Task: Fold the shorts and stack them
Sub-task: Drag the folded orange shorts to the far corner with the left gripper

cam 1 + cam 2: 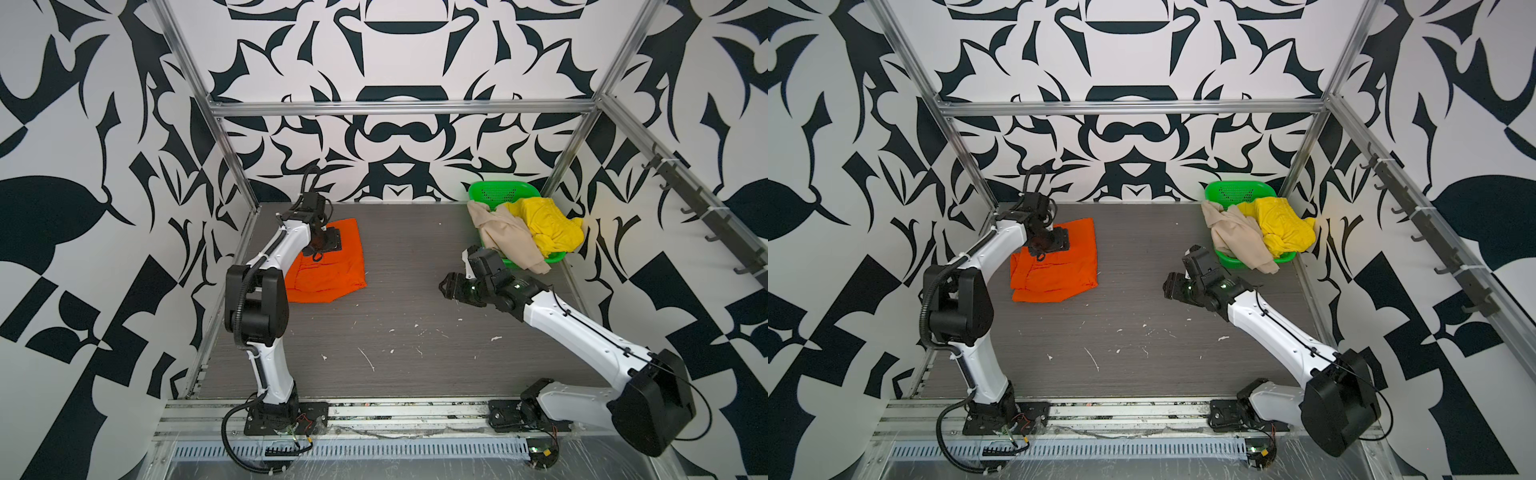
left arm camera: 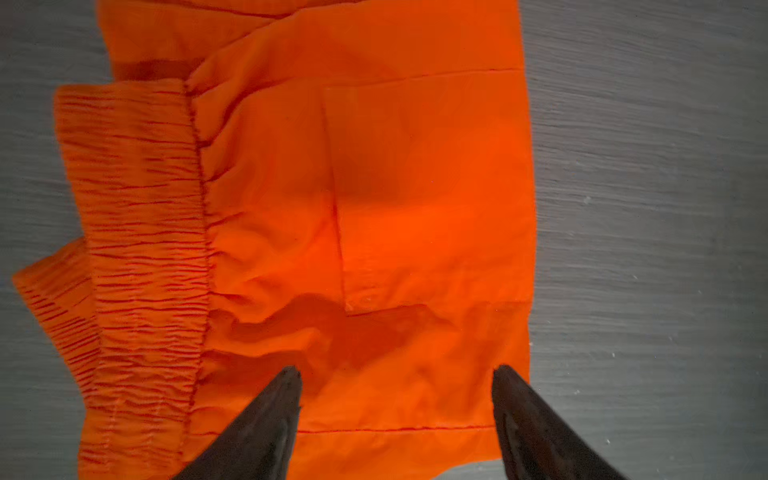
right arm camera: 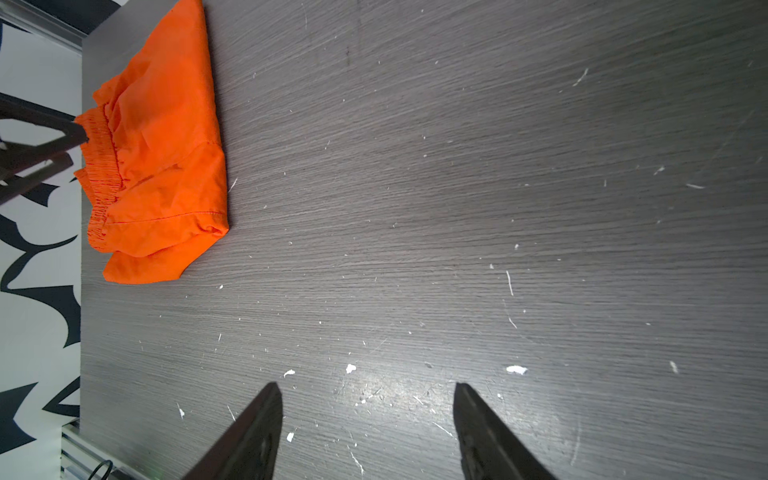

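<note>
My left fingers [image 1: 328, 245]: spread wide, gripping nothing, poised over the folded orange shorts [image 1: 332, 274], which lie on the surface [image 1: 415, 332] at its far left (whether my tips touch the cloth, I cannot tell). My right fingers [image 1: 448, 286]: likewise apart and empty, above bare surface near the green basket [image 1: 494, 192]. The beige shorts [image 1: 509, 237] and yellow shorts [image 1: 544, 226]: crumpled together in that basket at the far right, the beige draping over its near rim.

No text, label, brand or number is readable in any view. The black shapes on the walls [image 1: 399, 137] are pattern, not lettering.
</note>
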You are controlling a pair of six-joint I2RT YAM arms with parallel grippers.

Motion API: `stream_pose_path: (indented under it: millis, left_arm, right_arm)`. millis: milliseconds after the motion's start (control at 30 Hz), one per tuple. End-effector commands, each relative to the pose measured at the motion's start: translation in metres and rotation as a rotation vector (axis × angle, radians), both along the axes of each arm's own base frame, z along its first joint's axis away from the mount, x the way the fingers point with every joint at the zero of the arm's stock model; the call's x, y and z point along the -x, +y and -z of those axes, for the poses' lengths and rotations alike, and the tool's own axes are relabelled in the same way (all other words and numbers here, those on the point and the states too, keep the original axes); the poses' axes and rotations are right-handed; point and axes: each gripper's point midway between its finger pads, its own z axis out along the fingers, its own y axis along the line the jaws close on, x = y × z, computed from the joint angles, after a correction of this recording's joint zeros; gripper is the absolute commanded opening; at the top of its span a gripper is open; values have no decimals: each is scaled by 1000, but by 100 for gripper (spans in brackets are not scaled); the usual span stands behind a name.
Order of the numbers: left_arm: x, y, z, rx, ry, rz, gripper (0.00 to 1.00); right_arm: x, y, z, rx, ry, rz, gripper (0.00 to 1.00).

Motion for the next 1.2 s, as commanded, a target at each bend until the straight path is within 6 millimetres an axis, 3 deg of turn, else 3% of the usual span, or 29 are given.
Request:
stream_pose_path:
  millis: [0,100,400,667,900,1000,1100,1167]
  left_arm:
    - [22,17,44,-73,140,-3,76]
    - [21,21,61,-99,174,-6,78]
    - [8,72,104,-165,263,-70,79]
    - [-34,120,119,-149,251,-78,79]
    - [-75,149,118,-175,230,-55,78]
    - [-85,152,108,-150,196,-54,78]
    - [-91,144,82,-116,142,-51,78]
    - [-92,135,50,-97,86,-48,79]
  right_arm:
    - [-5,-1,-27,-10,-67,-8,69]
    - [-5,-3,-28,-11,-83,-2,69]
    - [-8,4,-20,-26,-68,-14,69]
    - [-13,5,-31,-40,-109,-12,69]
    - [-14,6,-35,-34,-113,-25,69]
    - [-13,5,-38,-27,-122,-27,69]
    - [-15,2,-44,-5,-141,-29,69]
    - [-16,-4,-50,27,-154,-31,69]
